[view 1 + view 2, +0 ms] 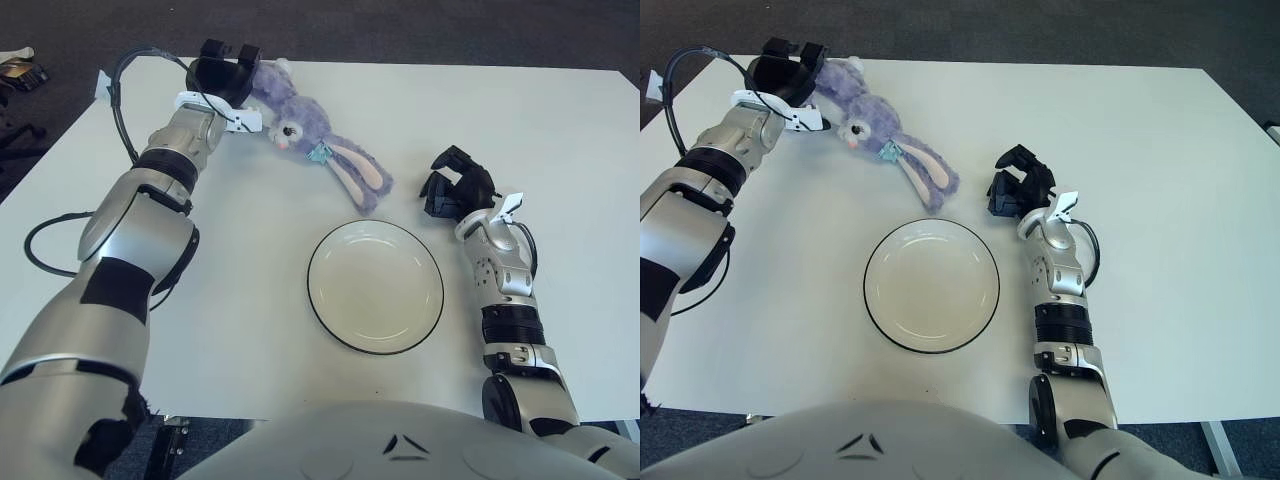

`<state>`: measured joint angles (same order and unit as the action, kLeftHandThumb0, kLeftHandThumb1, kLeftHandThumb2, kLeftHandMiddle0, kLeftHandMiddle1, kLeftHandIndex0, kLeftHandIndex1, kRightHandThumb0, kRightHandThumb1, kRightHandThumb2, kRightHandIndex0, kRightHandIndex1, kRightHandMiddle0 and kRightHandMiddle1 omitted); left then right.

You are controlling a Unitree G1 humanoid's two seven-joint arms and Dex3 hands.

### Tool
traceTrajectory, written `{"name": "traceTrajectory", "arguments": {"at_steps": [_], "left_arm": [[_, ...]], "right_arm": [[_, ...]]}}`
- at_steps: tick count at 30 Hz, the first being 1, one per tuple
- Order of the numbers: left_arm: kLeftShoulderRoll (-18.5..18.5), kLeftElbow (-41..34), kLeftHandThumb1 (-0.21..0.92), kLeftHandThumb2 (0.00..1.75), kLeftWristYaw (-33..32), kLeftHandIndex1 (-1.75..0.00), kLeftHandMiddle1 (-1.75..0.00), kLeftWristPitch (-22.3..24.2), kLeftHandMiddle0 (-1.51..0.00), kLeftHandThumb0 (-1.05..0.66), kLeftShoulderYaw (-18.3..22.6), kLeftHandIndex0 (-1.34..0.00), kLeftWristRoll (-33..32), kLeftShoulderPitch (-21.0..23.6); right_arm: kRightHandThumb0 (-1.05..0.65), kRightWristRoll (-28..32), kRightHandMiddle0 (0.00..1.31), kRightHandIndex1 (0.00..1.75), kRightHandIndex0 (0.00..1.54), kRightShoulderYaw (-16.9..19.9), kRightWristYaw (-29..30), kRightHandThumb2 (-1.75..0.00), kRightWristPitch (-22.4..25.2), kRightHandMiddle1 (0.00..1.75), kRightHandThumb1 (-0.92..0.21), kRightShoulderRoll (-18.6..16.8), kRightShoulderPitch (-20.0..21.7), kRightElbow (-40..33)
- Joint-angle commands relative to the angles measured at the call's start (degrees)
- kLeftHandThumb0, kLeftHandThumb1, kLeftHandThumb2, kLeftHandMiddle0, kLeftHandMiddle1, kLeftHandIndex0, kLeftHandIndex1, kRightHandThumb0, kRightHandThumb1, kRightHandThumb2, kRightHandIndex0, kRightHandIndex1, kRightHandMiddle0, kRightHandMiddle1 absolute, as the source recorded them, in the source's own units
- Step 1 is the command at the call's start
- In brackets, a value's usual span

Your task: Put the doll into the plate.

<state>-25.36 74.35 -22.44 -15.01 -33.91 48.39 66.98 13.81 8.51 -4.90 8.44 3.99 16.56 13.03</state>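
Left hand (222, 75) at far-left of white counter (560, 150), fingers closed around body end of soft purple plush rabbit doll (300, 130). Doll lying beyond white round black-rimmed plate (375, 287), ears near rim. Long axis diagonal, ears toward plate. Right hand (455, 185) beside plate, right side, curled, empty. Risk: shallow grip; floppy ears dragging, snagging rim, shifting plate.

Fuzzy plush doll (300, 135) (purple), glossy smooth plate (375, 287), matt white table (560, 130)
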Motion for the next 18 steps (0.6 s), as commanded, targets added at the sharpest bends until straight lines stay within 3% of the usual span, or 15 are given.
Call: {"name": "traceTrajectory", "arguments": {"at_steps": [1,18], "left_arm": [[-0.73,0.31,0.57,0.62,0.62,-0.65,-0.30,-1.50,-0.19,-0.77,-1.08,0.00,0.78,1.44],[-0.61,0.93,0.53,0.62,-0.38,-0.66,-0.25,0.21,-0.13,-0.78,-4.10,0.00,3.25,2.23]], "right_arm": [[-0.01,-0.36,0.65,1.75,0.79,-0.40,0.14,-1.58,3.89,1.62,-0.06,-0.60,-3.62,2.91],[-0.01,-0.42,0.63,1.75,0.79,-0.60,-0.83,-1.57,3.34,1.63,-0.07,-0.50,-3.76,3.25]]}}
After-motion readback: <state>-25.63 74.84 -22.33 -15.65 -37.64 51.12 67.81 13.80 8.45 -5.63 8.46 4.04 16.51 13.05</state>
